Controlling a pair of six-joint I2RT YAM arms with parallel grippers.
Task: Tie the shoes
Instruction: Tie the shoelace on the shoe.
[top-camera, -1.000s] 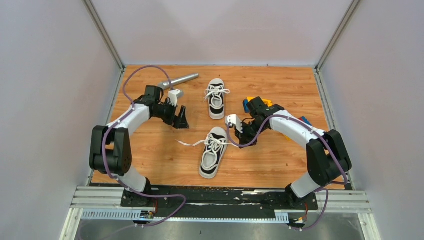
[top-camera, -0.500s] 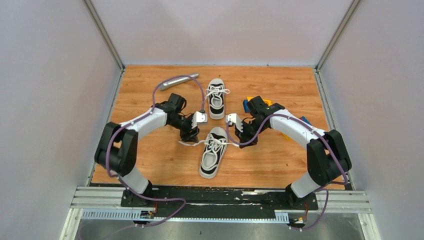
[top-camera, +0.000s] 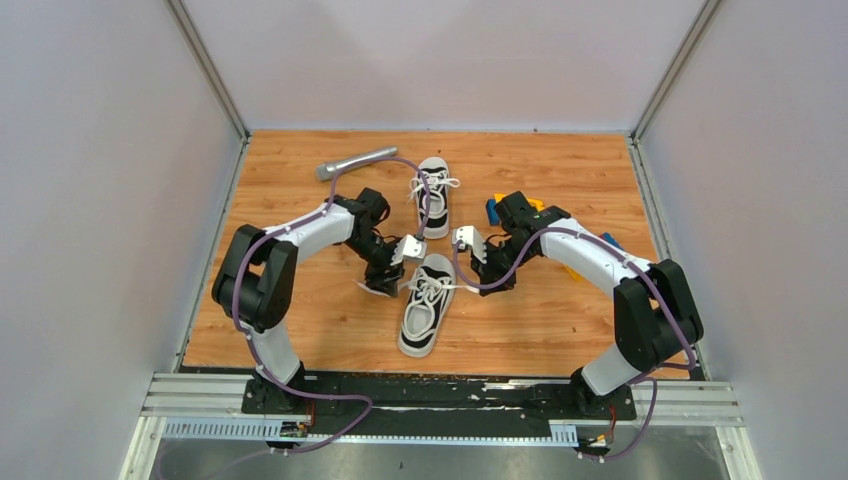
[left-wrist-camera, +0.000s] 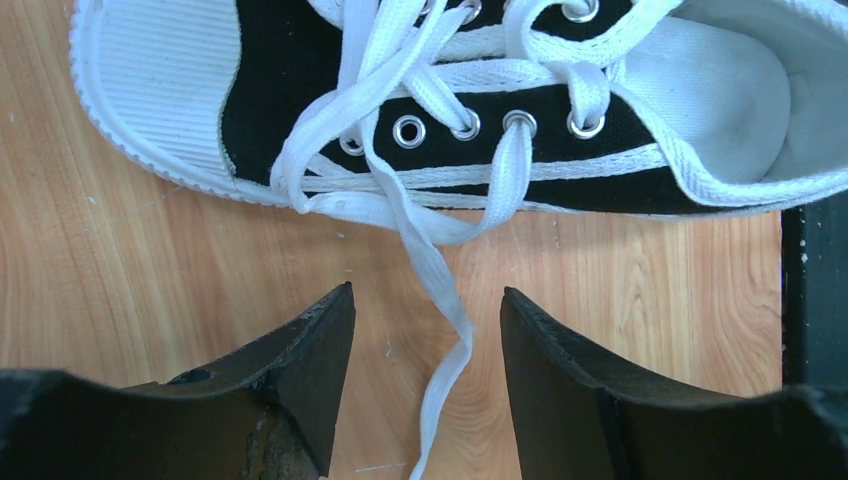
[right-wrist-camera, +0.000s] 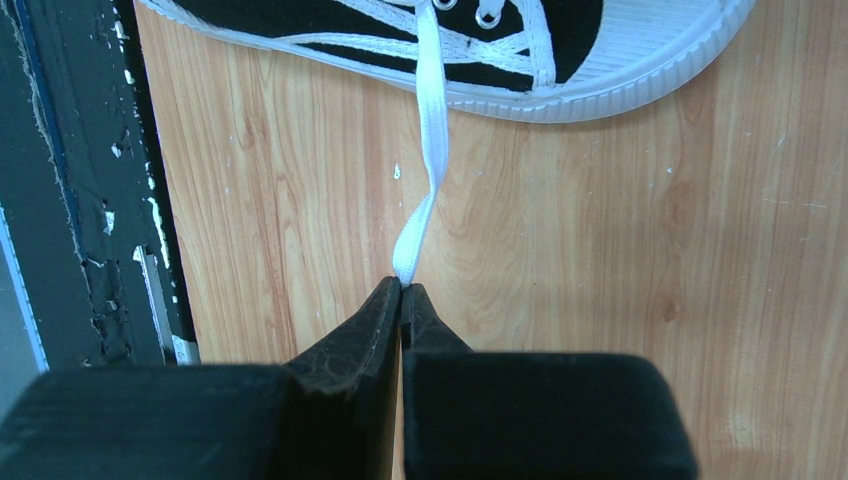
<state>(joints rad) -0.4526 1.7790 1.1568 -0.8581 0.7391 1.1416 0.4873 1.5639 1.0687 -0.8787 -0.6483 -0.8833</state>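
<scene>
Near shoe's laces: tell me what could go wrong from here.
1. The right gripper pinches only the very tip of its lace; a pull may slip it free.
2. The left gripper is open around the other lace, which lies flat on the table; closing may miss it.
3. Nothing pins the near shoe, so pulling could drag it.

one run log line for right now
left gripper: open, straddling loose lace end | right gripper: shut on other lace end | near shoe: untied

Bright, even, diffuse light; faint shadows; crisp close-ups, left gripper (left-wrist-camera: 425, 295) slightly soft-edged.
</scene>
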